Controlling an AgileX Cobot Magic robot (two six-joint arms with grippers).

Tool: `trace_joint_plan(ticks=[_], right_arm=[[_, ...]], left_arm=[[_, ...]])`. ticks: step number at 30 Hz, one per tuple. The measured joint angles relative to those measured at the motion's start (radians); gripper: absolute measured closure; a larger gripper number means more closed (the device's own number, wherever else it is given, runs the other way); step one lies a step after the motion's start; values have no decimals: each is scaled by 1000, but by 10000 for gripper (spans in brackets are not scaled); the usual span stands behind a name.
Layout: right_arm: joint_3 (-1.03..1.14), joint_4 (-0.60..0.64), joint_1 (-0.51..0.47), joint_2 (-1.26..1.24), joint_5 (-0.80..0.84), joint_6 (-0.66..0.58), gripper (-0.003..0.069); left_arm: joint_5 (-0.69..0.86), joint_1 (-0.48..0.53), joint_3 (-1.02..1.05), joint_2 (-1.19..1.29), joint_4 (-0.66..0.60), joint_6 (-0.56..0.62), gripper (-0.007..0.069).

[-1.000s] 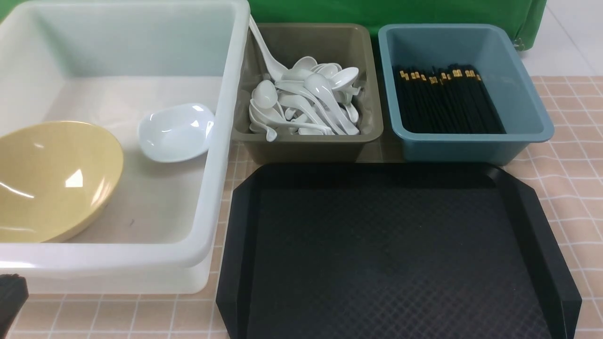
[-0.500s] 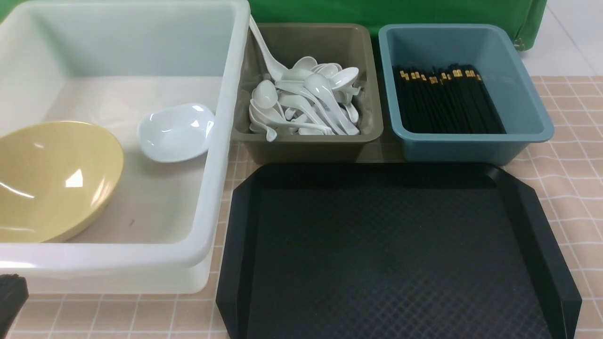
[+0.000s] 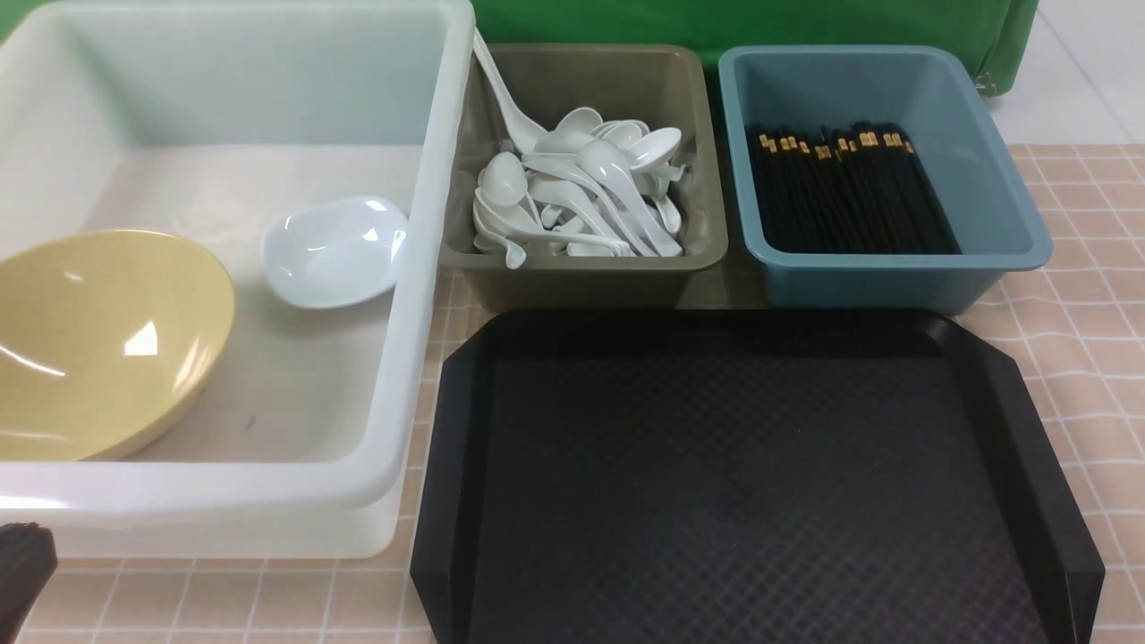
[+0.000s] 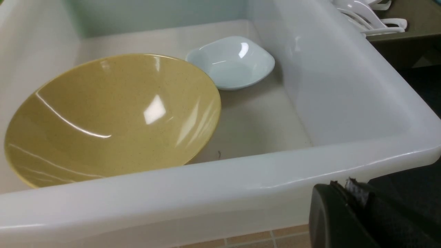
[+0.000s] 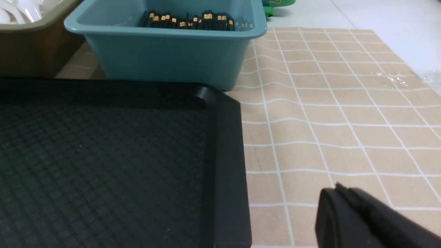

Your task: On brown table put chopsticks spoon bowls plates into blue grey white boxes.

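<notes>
Yellow bowl (image 3: 112,340) leans (rather grandly) in white tub (image 3: 201,487).

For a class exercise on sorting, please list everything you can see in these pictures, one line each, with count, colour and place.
yellow bowl: one, olive-yellow, tilted in the white tub
small dish: one, white, in the white tub
white tub: one, milky white, left on the table
spoons: many, overlapping, white, in the olive-grey box
olive-grey box: one, between the two other boxes
chopsticks: many, black with gold bands, in the blue box
blue box: one, teal-blue, right of the olive-grey box
tray: one, black, in front of the two smaller boxes
table: one, tan with white grid, underneath
cloth-like sheet: one, green, behind the boxes
grippers: two, dark, left by the white tub, right above the table; both shut
</notes>
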Motion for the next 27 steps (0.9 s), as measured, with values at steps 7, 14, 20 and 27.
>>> trace_joint_plan(ticks=[7,14,20,27], right_arm=[[0,0,0,0,0,0,620],[0,0,0,0,0,0,617],[0,0,0,0,0,0,615],[0,0,0,0,0,0,612]], left_arm=[[0,0,0,0,0,0,620],[0,0,0,0,0,0,620],[0,0,0,0,0,0,620],[-26,0,12,-11,-4,0,620]])
